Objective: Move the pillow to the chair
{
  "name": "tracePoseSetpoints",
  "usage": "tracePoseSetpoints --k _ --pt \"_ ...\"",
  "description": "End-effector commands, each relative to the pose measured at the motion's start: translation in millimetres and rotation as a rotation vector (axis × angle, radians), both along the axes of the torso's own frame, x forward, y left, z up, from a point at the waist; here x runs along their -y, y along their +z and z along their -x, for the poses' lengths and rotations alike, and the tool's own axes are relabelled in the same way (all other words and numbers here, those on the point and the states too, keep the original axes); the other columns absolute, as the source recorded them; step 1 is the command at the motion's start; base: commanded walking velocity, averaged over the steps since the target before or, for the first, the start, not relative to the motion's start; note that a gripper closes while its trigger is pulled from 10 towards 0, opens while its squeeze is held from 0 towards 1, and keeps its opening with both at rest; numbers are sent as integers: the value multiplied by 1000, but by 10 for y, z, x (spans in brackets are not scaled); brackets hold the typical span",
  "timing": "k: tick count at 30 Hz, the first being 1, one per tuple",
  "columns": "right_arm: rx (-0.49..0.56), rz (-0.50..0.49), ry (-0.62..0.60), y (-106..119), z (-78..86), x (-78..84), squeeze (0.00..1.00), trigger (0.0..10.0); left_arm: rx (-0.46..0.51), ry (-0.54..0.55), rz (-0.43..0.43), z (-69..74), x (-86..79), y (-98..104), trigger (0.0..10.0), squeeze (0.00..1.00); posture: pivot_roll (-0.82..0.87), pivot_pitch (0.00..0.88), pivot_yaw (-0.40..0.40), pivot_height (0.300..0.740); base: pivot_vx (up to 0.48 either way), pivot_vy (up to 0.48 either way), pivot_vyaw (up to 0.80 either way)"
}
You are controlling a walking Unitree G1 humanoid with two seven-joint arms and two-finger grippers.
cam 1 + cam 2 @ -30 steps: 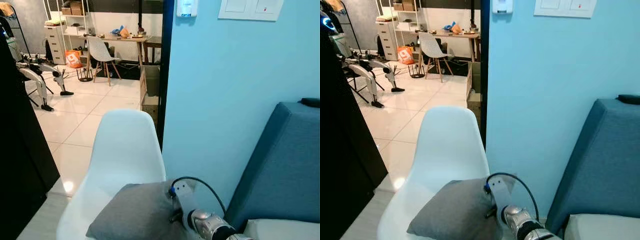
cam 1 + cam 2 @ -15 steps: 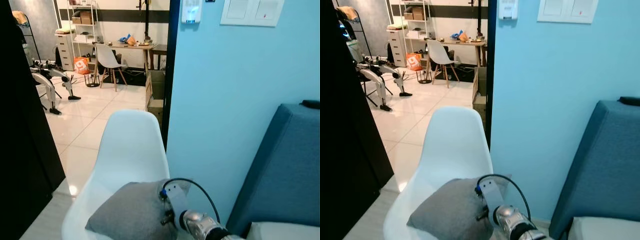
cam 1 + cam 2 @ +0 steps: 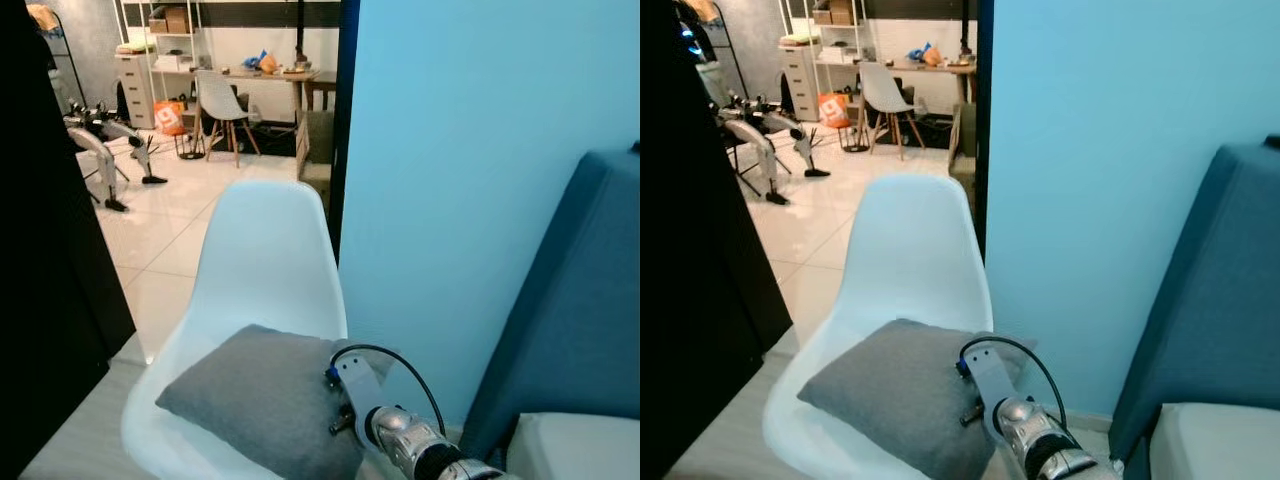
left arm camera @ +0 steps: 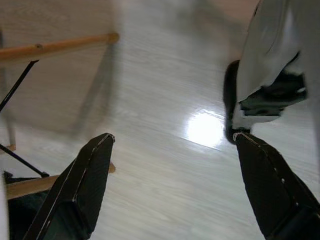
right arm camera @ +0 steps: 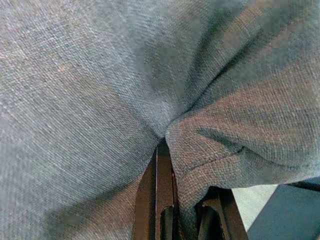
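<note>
Pillow [image 3: 255,395], grey and soft, rests on my white chair [image 3: 260,270]; my right gripper [image 5: 175,150] fingers pinch a bunched fold of fabric at its edge, left gripper [image 4: 170,187] fingers spread wide.

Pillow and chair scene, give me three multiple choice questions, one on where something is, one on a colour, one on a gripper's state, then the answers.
1. Where does the pillow lie?
A. on the white chair seat
B. on the floor
C. on the blue sofa

2. What colour is the pillow?
A. red
B. grey
C. yellow

3. How is the right gripper?
A. open above the chair
B. shut on nothing
C. shut on the pillow

Answers: 1 A, the pillow rests in the chair's seat. 2 B, its fabric is grey. 3 C, the right wrist view shows fabric bunched between its fingers.
</note>
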State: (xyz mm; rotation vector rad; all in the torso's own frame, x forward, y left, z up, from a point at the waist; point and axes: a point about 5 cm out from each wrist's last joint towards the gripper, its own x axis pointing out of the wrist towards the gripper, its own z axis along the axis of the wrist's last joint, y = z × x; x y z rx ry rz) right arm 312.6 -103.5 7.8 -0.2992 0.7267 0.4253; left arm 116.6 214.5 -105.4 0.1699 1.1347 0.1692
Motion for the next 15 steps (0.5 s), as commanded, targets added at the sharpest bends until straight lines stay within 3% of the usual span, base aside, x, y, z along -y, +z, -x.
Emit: tracePoseSetpoints --k 1,11,15 --pt "12 6 17 34 -29 -23 0 10000 4 4 -9 2 -13 3 10000 0 46 27 -48 571 0 0 0" --pt "39 -4 48 85 -67 -51 0 10000 17 30 -116 4 -174 43 10000 0 60 50 -54 541 0 0 0" --pt "126 -31 80 252 -189 -166 0 10000 19 37 -146 43 -208 44 10000 0 75 73 -58 526 0 0 0"
